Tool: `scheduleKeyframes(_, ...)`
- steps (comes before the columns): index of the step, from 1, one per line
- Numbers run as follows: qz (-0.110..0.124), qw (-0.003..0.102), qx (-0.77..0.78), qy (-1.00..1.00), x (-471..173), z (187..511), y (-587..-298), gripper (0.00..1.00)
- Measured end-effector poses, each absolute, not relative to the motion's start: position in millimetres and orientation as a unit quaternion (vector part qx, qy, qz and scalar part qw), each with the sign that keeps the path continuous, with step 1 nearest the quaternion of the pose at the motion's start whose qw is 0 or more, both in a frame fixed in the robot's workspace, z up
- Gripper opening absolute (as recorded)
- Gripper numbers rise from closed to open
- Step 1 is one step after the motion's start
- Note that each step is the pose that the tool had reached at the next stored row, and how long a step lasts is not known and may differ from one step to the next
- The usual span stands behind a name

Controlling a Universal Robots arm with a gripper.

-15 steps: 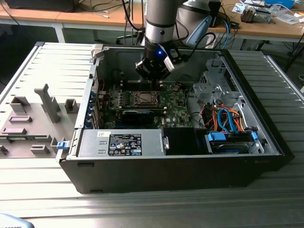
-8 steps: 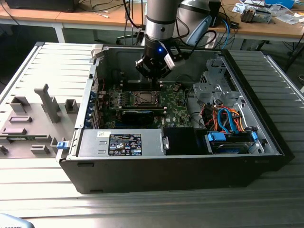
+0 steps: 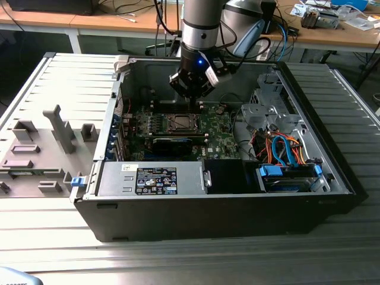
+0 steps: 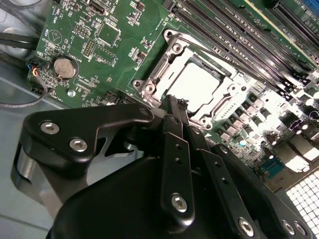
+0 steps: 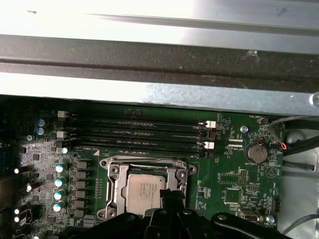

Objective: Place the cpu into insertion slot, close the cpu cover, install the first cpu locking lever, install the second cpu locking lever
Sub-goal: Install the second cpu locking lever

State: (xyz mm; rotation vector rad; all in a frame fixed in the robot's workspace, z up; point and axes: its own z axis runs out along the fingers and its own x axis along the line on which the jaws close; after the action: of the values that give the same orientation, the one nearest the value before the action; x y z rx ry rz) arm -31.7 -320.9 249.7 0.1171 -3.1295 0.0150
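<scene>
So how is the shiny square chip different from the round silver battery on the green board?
The cpu is square and dull grey; the coin battery is round and shinier. The cpu is the bigger of the two. The cpu sits inside a silver metal frame with the gripper close above its edge, while the battery sits off by itself. Both lie flat on the green board.

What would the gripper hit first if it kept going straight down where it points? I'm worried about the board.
Probably the cpu, lying in the insertion slot beneath the gripper; the height between them is unclear.
</scene>
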Motion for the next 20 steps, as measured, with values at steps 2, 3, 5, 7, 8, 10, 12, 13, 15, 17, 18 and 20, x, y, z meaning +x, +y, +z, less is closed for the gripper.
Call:
scheduleKeyframes(2,0.005,0.005,0.037,-0.999,-31.7,250.0,-320.9,0.11)
scheduleKeyframes(3,0.005,0.005,0.037,-0.999,-31.8,250.1,-321.1,0.11)
scheduleKeyframes(5,0.005,0.005,0.037,-0.999,-31.8,250.0,-321.8,0.11)
scheduleKeyframes(7,0.005,0.005,0.037,-0.999,-31.8,250.0,-324.2,0.11)
scheduleKeyframes(8,0.005,0.005,0.037,-0.999,-31.7,250.0,-325.6,0.11)
scheduleKeyframes(10,0.005,0.005,0.037,-0.999,-31.8,250.0,-328.3,0.11)
scheduleKeyframes(12,0.005,0.005,0.037,-0.999,-31.8,250.0,-331.8,0.11)
scheduleKeyframes(13,0.005,0.005,0.037,-0.999,-31.8,250.0,-334.6,0.11)
scheduleKeyframes(15,0.004,0.005,0.037,-0.999,-31.7,249.9,-339.4,0.11)
scheduleKeyframes(17,0.004,0.005,0.037,-0.999,-31.7,250.0,-342.8,0.11)
scheduleKeyframes(18,0.003,0.005,0.037,-0.999,-31.7,249.9,-344.0,0.11)
scheduleKeyframes(20,0.0,0.005,0.037,-0.999,-31.7,250.0,-345.5,0.11)
